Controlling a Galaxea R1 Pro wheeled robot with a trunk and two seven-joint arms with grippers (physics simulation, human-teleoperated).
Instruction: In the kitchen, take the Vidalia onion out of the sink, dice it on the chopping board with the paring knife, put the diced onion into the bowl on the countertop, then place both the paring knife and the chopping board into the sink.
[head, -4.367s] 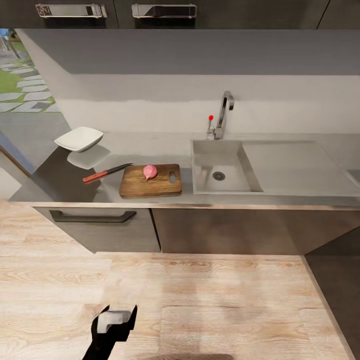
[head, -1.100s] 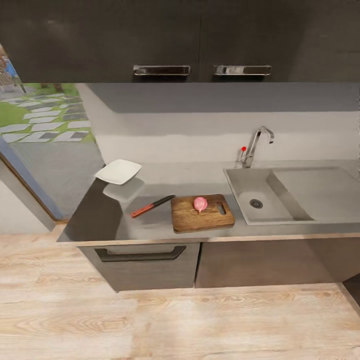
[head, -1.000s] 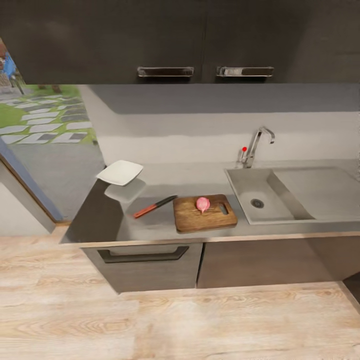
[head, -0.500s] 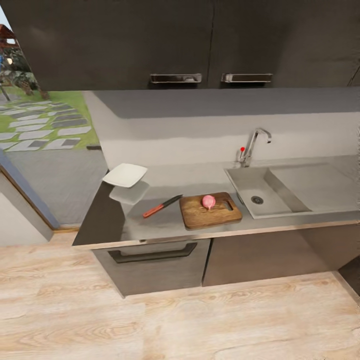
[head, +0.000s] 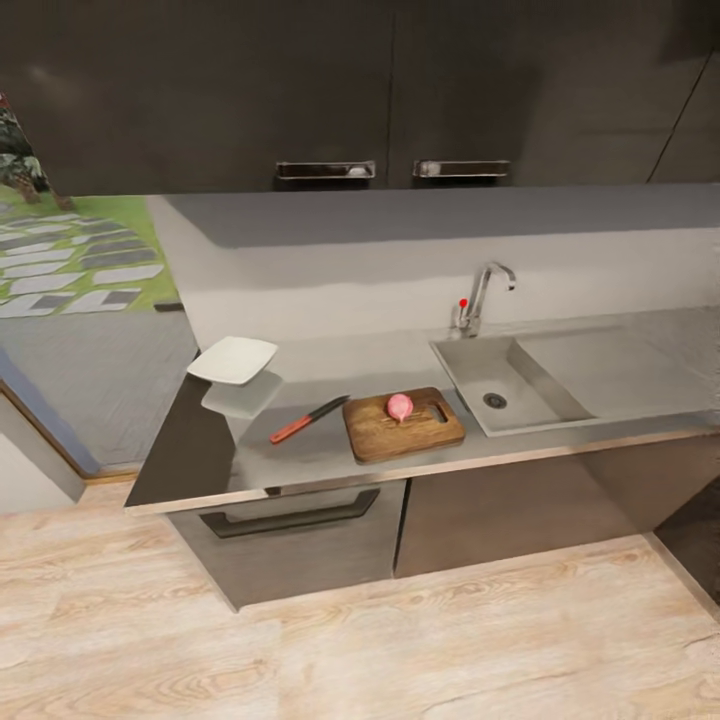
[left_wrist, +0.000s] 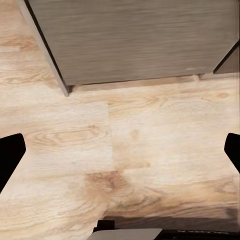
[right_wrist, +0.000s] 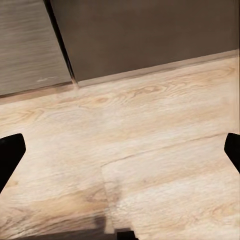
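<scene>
on the grey countertop the pink onion sits on the wooden chopping board, which lies just beside the sink, and the paring knife lies on the worktop between the board and the white bowl near the counter's end. the left gripper hangs over the wooden floor in front of a grey cabinet front, its two dark fingertips spread wide apart with nothing between them. the right gripper is likewise spread wide and empty above the floorboards, near the foot of the cabinets.
</scene>
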